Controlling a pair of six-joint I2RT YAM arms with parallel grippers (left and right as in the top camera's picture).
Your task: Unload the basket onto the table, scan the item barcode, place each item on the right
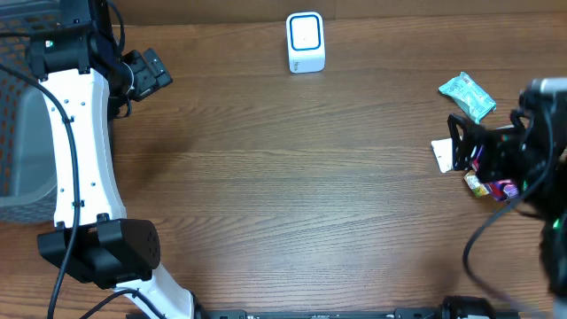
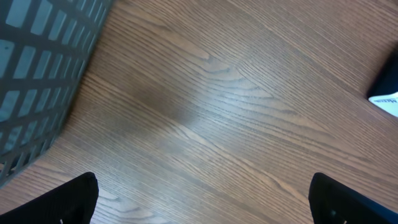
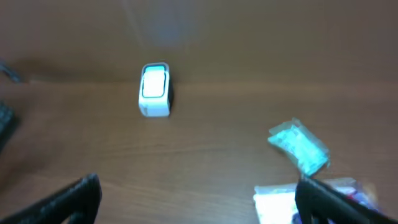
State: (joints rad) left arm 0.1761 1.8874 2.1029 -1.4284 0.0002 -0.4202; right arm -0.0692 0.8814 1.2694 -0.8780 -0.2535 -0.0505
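1. Wood-grain table (image 1: 283,204) lies bare across its middle. The scanner (image 1: 306,42) stands at the far edge and a basket (image 1: 13,133) sits at the left.
2. Right gripper (image 1: 459,146) hangs over the right side with its jaws spread wide, grasping nothing. Left gripper (image 1: 146,73) is also spread and empty, near the basket.
3. Risk: three kinds of packet crowd together here, so a closing pinch may catch two at once or nudge one away.
4. Risk: the packets lie flat on the table, so the fingers may skid over the wrapper and come up empty.
5. Risk: no barcode is visible in any view, so a lifted packet may face the scanner with the wrong side.
6. Risk: the scanner is well apart from the packets, and a weak corner grip may slip on the way.
7. White packet (image 1: 441,155) lies just beside the right gripper, off-centre against one finger in the wrist view (image 3: 273,202).
8. Teal packet (image 1: 467,95) lies near, beyond the fingers. Coloured packets (image 1: 487,184) sit partly under the arm.
9. I cannot tell which packet is meant.
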